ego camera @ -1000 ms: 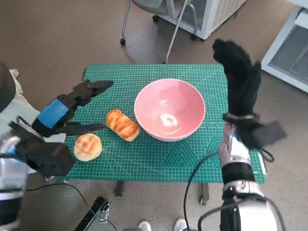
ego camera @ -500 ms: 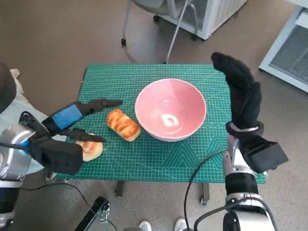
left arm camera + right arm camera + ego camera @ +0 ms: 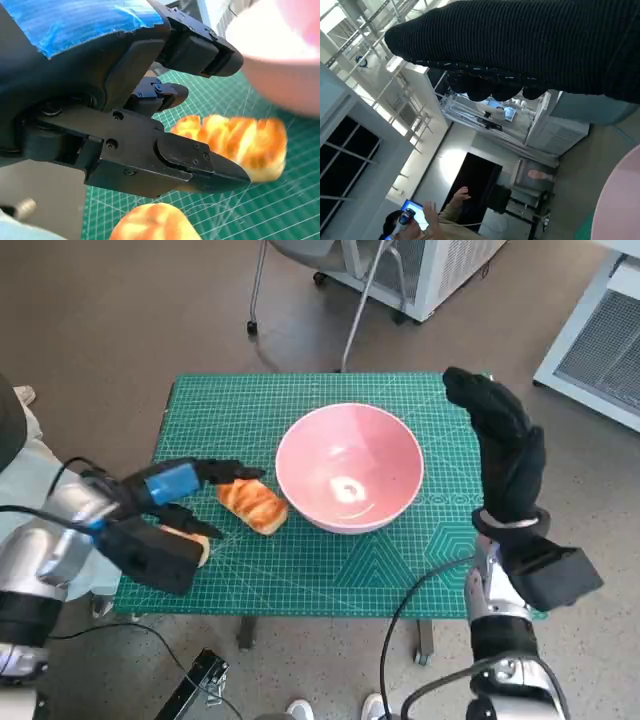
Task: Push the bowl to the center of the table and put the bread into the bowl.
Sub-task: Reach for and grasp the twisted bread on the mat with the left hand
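The pink bowl (image 3: 350,468) stands near the middle of the green mat (image 3: 250,400). Just left of it lies a long glazed bread (image 3: 253,504). A round bun (image 3: 195,543) lies further left, partly hidden under my left hand (image 3: 180,488). That hand hovers low with its fingers (image 3: 236,472) spread over the long bread's near end and holds nothing. The left wrist view shows the long bread (image 3: 240,142) between the fingers (image 3: 200,165), with the bun (image 3: 155,225) and the bowl (image 3: 280,65) on either side. My right hand (image 3: 505,445) is raised flat beside the bowl's right side, open, apart from it.
Chair legs (image 3: 355,310) and a white cabinet (image 3: 430,270) stand beyond the table's far edge. Another white unit (image 3: 600,340) is at the right. A cable (image 3: 420,590) hangs off the front edge. In the right wrist view a person (image 3: 435,220) sits in the background.
My left hand has dropped and reached right, its fingers now over the long bread and its arm covering part of the round bun. The right hand has barely moved.
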Robot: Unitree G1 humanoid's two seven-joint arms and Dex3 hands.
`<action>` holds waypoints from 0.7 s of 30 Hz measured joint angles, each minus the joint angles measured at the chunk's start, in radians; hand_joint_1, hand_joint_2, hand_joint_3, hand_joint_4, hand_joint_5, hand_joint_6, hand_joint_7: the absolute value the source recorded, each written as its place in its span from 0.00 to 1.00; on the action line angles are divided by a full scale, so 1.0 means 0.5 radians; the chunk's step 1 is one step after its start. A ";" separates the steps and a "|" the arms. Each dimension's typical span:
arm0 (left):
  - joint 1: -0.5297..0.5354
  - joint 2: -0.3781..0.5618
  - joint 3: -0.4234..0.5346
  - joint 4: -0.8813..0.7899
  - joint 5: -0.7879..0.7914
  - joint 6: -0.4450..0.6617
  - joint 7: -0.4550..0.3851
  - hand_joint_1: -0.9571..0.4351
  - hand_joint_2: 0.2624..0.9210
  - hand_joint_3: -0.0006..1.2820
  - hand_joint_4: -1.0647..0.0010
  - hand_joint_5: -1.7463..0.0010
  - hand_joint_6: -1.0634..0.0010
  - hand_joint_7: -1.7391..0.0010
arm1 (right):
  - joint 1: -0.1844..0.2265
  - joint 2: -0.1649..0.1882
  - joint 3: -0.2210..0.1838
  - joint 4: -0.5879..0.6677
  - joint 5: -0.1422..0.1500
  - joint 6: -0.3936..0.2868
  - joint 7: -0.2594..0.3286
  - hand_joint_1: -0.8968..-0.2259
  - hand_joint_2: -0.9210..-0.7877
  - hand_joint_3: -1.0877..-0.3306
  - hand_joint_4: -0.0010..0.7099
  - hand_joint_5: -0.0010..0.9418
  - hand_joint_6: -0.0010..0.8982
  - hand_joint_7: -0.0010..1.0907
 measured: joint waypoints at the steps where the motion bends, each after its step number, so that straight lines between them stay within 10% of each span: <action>1: -0.009 -0.006 -0.022 0.009 0.034 0.008 0.024 0.59 0.77 0.00 0.70 0.99 0.52 0.98 | 0.004 0.002 0.003 -0.006 0.011 0.003 0.005 0.50 0.00 0.38 0.51 0.02 0.01 0.74; 21: -0.283 -0.160 -0.433 0.386 0.578 0.157 0.409 0.60 0.82 0.01 0.66 0.99 0.51 0.99 | 0.065 0.019 0.015 -0.022 0.093 -0.009 0.056 0.50 0.00 0.42 0.52 0.02 0.03 0.71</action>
